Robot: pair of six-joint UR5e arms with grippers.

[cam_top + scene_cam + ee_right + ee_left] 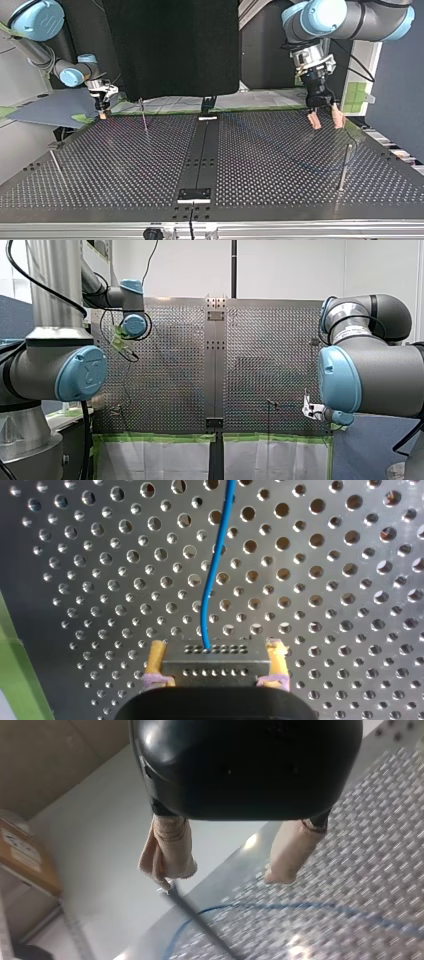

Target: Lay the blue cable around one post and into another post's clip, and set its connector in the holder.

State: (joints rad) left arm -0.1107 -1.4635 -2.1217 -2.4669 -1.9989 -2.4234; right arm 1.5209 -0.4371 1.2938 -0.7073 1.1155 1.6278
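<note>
1. The right gripper (pixel 216 649) is clamped on the connector (pixel 215 667), a little perforated metal block pinched between its yellow pads (pixel 156 655).
2. The blue cable (pixel 212 580) comes out of that connector and snakes away ahead of the gripper, over the perforated table (pixel 340 595).
3. The left gripper (pixel 225 875) is spread wide with nothing in it. Its beige pads (pixel 292 850) hang down under the black body.
4. Right below it there's a thin metal post (pixel 200 925), with its top sitting at the tip of one pad. Can't tell if they actually touch.
5. The blue cable curves around that post's foot, lying on the table.
6. In the top view, the left gripper hovers over the table's far right part, and the right gripper sits low at the far left edge.
</note>
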